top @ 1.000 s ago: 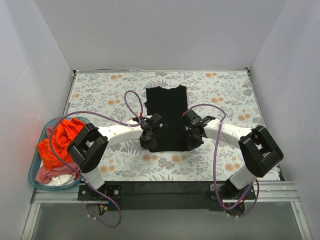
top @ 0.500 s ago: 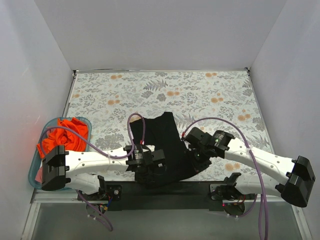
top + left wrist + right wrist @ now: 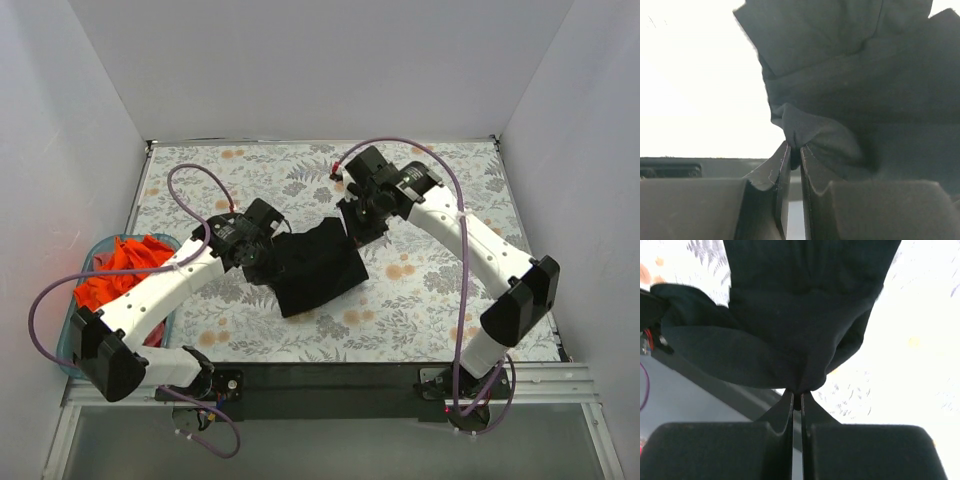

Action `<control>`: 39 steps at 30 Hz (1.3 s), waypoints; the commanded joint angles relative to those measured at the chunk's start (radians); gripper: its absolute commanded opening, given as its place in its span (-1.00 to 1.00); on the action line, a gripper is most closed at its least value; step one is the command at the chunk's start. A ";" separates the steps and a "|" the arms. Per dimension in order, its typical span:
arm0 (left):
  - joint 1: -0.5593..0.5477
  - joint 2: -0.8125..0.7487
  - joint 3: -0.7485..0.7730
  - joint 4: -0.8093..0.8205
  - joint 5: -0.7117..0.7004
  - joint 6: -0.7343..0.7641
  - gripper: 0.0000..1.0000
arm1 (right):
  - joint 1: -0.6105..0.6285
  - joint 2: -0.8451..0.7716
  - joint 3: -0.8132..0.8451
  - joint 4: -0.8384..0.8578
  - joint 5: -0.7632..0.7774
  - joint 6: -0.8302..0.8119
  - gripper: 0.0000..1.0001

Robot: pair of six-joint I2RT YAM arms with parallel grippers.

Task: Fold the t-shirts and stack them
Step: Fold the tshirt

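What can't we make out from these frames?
- Top view: fingertips of left pincer and right pincer are hidden by their wrist housings and the black t-shirt.
- Top view: basket contents are partly covered by left arm; only orange t-shirt shows.
- Wrist views: table is blown out white; shirt's folds are still readable.

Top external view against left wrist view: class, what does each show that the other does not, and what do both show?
Only the top external view shows both arms, the right gripper pinching the far corner of the black t-shirt, the floral table and an orange-red t-shirt in the teal basket. Only the left wrist view shows the left gripper up close, shut on a bunched fold. Both show the left gripper holding the black t-shirt.
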 commanded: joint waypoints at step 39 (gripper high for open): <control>0.490 0.554 0.115 0.597 -0.009 0.264 -1.00 | -0.329 0.665 0.360 0.473 -0.245 -0.147 -0.45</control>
